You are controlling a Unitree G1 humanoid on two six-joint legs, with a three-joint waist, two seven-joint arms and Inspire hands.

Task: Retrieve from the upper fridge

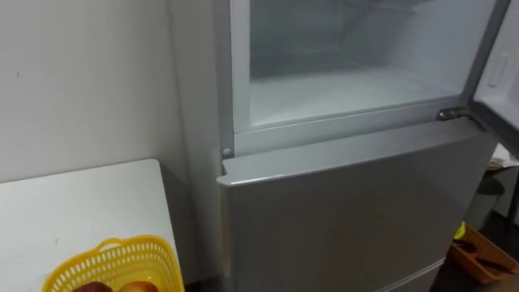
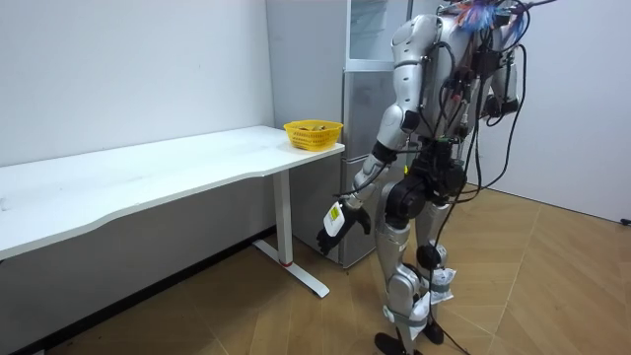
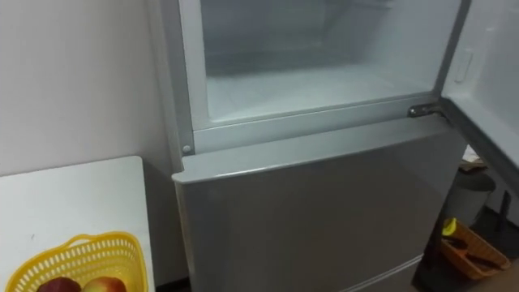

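No readable text, label, number or sign on the fridge (image 1: 340,203), the basket (image 1: 122,258) or the table (image 1: 73,207).
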